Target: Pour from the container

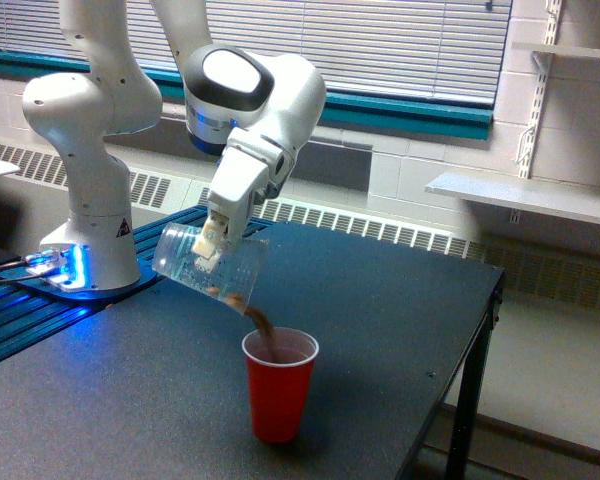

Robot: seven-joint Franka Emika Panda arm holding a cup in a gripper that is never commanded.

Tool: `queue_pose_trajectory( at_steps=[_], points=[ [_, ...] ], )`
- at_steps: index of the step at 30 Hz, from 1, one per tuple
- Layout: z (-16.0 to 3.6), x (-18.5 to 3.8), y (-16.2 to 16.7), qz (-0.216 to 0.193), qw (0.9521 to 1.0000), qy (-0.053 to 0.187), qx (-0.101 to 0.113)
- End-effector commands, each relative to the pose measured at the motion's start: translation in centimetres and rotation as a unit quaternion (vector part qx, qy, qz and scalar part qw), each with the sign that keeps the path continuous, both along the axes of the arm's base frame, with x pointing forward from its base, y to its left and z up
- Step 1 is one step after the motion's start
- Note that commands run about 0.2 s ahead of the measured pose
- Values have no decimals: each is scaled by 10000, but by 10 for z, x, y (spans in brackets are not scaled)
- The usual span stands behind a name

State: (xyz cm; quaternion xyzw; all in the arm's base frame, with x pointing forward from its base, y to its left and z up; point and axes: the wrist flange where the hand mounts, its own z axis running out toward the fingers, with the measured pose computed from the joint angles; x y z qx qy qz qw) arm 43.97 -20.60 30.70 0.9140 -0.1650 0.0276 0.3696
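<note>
Your jaws grip the container (208,264) across its clear wall, tipped mouth-down toward the exterior view's right. Brown bits spill from its lip into the red cup (279,385) standing on the desk (400,300) just below.

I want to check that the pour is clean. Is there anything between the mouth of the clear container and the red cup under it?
Nothing visible blocks the way. The end effector holds the tilted container above the red cup, and only the brown stream fills the gap, falling inside the rim.
</note>
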Motion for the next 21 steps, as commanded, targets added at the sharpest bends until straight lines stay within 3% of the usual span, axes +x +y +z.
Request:
queue_pose_trajectory(
  at_steps=[1, 21],
  points=[
    [12, 6, 4, 217, 9996, 145, -54],
    [10, 2, 3, 172, 9995, -50, 243]
  ],
)
